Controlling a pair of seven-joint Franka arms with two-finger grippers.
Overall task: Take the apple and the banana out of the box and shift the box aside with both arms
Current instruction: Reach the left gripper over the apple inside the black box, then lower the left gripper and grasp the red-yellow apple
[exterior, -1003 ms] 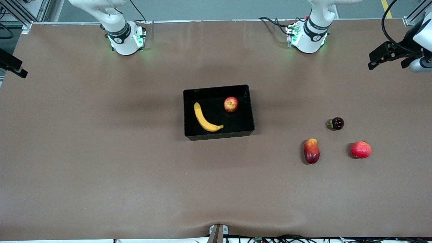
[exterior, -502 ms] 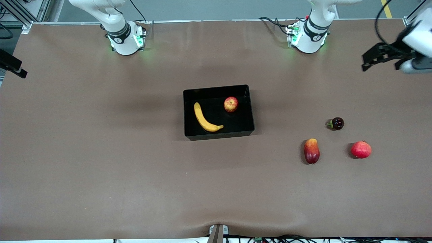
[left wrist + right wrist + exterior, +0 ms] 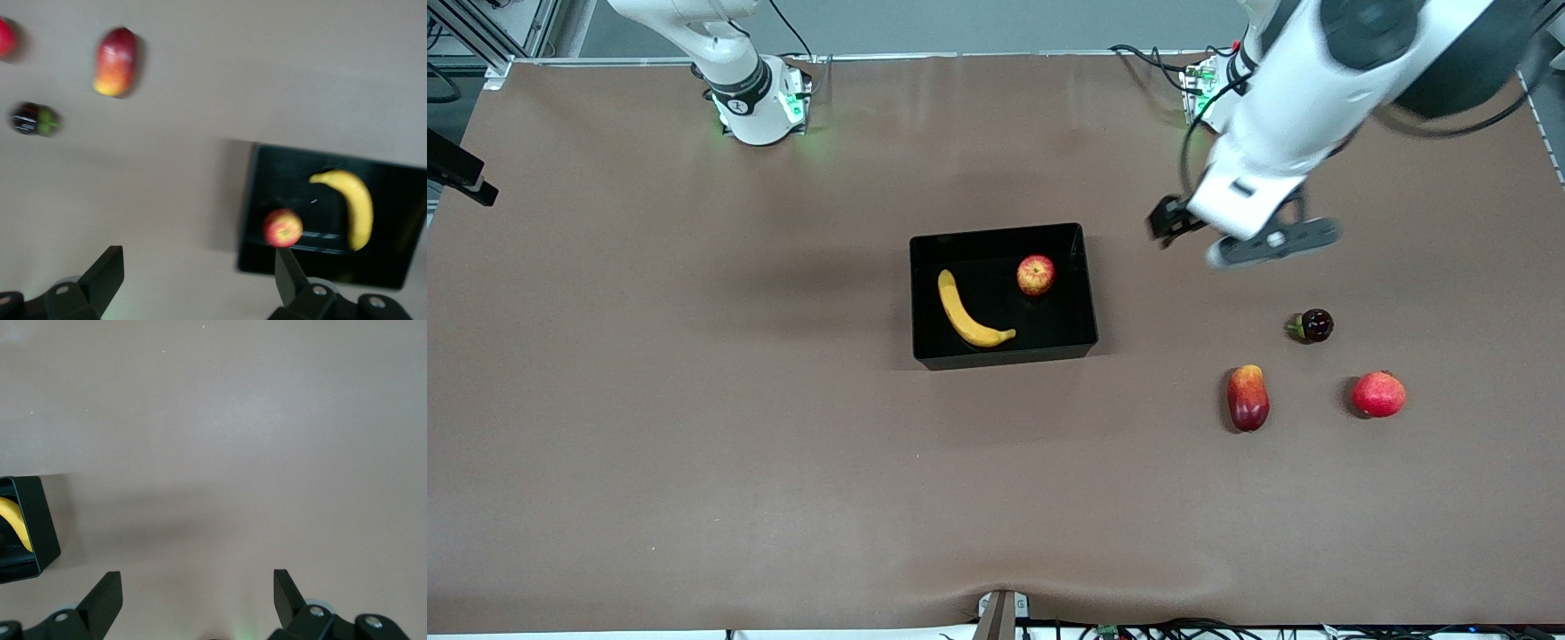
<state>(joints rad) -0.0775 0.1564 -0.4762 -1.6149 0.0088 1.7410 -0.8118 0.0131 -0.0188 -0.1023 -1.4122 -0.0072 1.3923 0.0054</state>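
Nothing done yet — apple (image 3: 1035, 275) and banana (image 3: 967, 312) both sitting in the box (image 3: 1001, 357) mid-table. Left gripper (image 3: 1172, 222) wide open, empty, over bare table beside the box; right gripper (image 3: 197, 600) open too — waiting.

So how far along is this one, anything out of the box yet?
Done: nothing. The apple and banana both lie in the box, which sits mid-table. In hand: the left gripper, fingers open and empty, is over the table beside the box, at the left arm's end. The right gripper waits open. Left: both fruits out, then the box moved aside.
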